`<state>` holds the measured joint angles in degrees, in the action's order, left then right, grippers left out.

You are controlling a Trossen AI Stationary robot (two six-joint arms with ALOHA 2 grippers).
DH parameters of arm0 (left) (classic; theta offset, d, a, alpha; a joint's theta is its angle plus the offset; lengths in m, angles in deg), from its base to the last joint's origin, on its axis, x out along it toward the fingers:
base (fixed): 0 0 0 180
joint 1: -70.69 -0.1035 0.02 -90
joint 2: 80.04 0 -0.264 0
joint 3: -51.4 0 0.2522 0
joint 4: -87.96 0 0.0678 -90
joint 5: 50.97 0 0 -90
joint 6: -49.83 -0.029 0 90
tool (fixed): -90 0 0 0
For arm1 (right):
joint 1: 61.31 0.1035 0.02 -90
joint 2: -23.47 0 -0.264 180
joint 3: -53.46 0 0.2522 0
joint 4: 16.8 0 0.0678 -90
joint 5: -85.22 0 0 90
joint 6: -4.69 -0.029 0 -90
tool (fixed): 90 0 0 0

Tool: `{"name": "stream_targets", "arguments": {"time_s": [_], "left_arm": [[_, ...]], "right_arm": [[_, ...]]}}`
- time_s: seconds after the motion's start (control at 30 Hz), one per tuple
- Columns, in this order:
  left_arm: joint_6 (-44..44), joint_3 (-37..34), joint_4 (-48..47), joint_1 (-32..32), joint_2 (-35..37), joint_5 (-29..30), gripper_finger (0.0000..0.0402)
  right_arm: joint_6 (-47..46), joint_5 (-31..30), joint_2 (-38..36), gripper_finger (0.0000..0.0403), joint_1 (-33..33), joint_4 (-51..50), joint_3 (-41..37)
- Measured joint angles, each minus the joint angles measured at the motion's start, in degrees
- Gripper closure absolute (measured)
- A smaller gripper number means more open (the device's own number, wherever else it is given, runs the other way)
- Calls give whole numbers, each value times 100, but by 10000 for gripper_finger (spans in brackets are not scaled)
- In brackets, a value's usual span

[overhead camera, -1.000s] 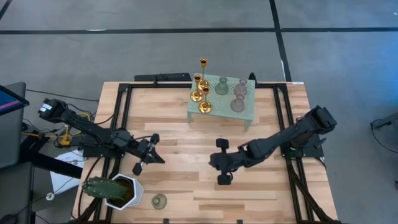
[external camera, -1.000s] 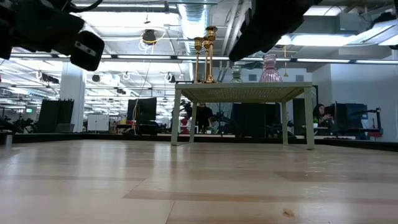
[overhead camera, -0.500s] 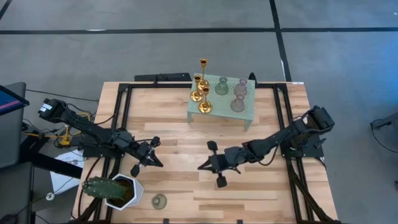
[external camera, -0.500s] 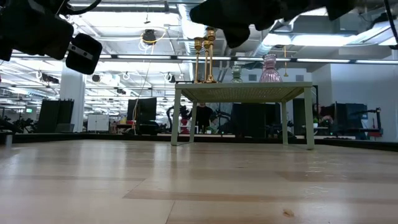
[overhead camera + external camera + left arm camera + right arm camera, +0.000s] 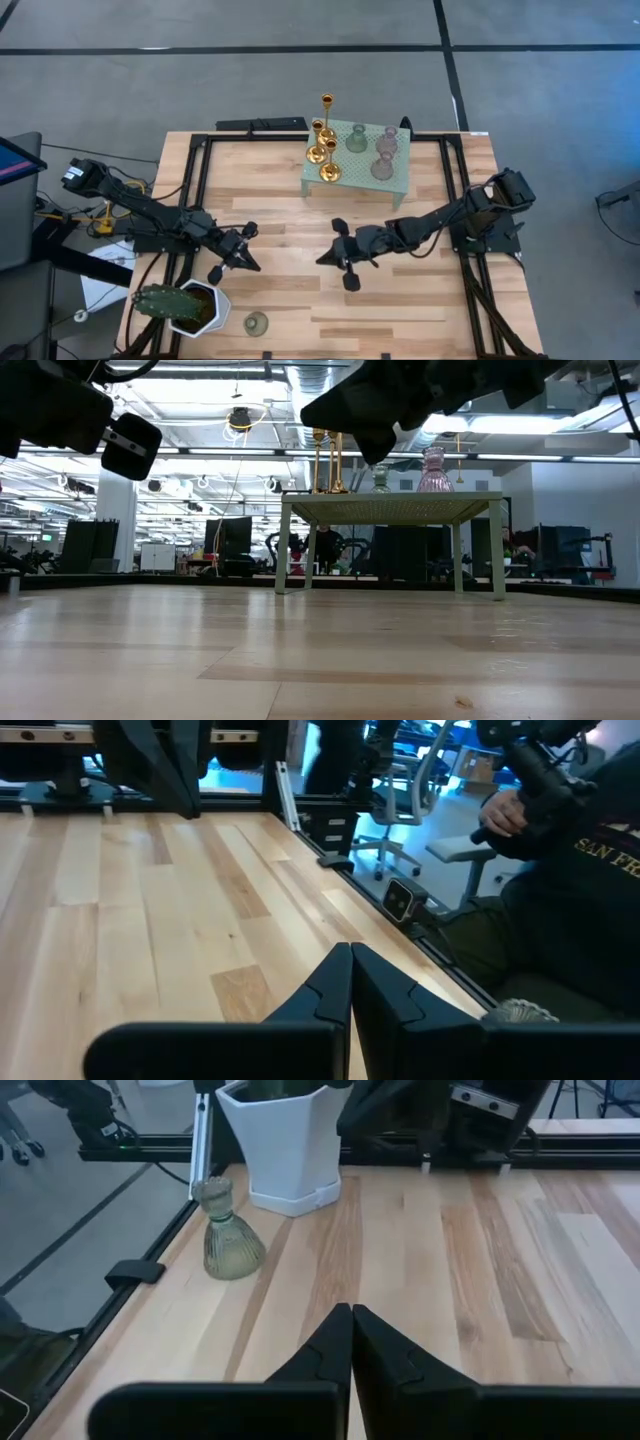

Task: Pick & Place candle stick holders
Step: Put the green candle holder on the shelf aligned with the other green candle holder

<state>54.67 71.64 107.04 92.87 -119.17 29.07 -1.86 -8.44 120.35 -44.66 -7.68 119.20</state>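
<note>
1. Counter (image 5: pixel 300 300) of pale wood planks carried a mint-green perforated stand (image 5: pixel 398 182) at its far middle.
2. On the stand's left part stood three gold holders: the tall thin-stemmed one (image 5: pixel 327 103) at the far corner, and two short ones (image 5: pixel 317 153) (image 5: pixel 330 170) nearer.
3. On the stand's right part stood a pale green holder (image 5: pixel 356 140) and two pinkish holders (image 5: pixel 388 139) (image 5: pixel 382 166).
4. The seventh, a pale green bell-shaped holder (image 5: pixel 256 323), stood upright on the counter at the near left, just beside a white pot (image 5: pixel 208 312) with a green cactus (image 5: pixel 160 300).
5. The left tool (image 5: pixel 247 263) hung over the counter's left half, fingers pressed together, holding nothing.
6. The right tool (image 5: pixel 325 258) hung over the middle of the counter, near side of the stand, fingers likewise pressed together and empty, pointed toward the left tool.
7. A person (image 5: pixel 560 890) in a dark top sat beyond the counter's edge in the left wrist view.
</note>
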Motion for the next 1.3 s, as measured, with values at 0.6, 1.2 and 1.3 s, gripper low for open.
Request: {"name": "stream_targets", "arguments": {"time_s": [0.6,1.2,1.3], "left_arm": [[935,728,-1033,0,-2,796,398],[2558,3372,-4800,-2,-1393,1295,399],[2819,3991,-5352,-2,-1863,1087,399]], "right_arm": [[-173,1,0,403,-7,-21,0],[-448,-84,-2,403,-38,-261,0],[-450,-84,-4,403,-38,-288,0]]}}
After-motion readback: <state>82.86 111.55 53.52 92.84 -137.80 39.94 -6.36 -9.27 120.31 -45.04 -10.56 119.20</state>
